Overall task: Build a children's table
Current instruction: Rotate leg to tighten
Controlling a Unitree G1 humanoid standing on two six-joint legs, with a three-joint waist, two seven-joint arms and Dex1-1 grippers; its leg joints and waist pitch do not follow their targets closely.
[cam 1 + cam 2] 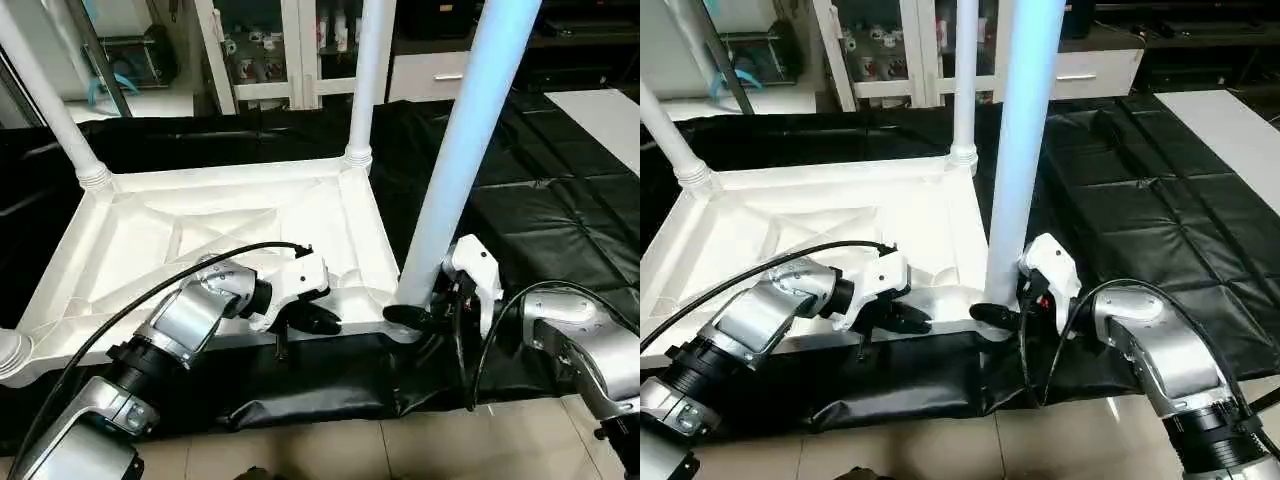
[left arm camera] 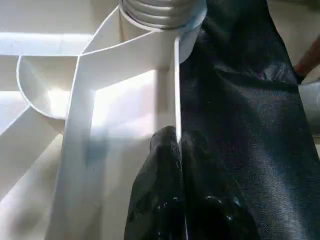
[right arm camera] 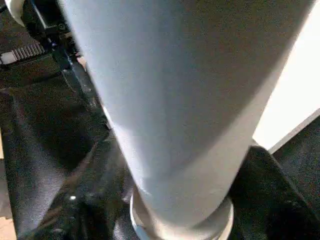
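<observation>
The left gripper (image 1: 318,320) is sitting pinched shut on the thin near rim of the tabletop (image 1: 200,235), its two black fingers (image 2: 165,200) pressing together with the rim's edge running between them, as the left wrist view shows. It is gripping that rim a little left of the near right corner socket (image 2: 160,12), where ribbed rings of a leg's base are showing.

The right gripper (image 1: 425,312) is reaching in from the right at the foot of the near right leg (image 1: 455,150). Its black fingers are lying on either side of the leg's base, partly open around the tube; whether they are actually pressing on it I cannot tell. In the right wrist view the leg (image 3: 185,100) is rising close in front of the camera, its collar sitting low against the black cover.

The white tabletop is lying upside down on the black-covered counter (image 1: 560,210), its ribbed underside facing up, occupying the left and middle of the scene. The near right leg is standing upright in its corner, leaning slightly right. A far right leg (image 1: 368,70) and a far left leg (image 1: 45,95) are also standing in their sockets, and the base of another leg (image 1: 10,355) is showing at the near left corner. Beyond the counter, white cabinets (image 1: 270,50) are standing along the far wall.
</observation>
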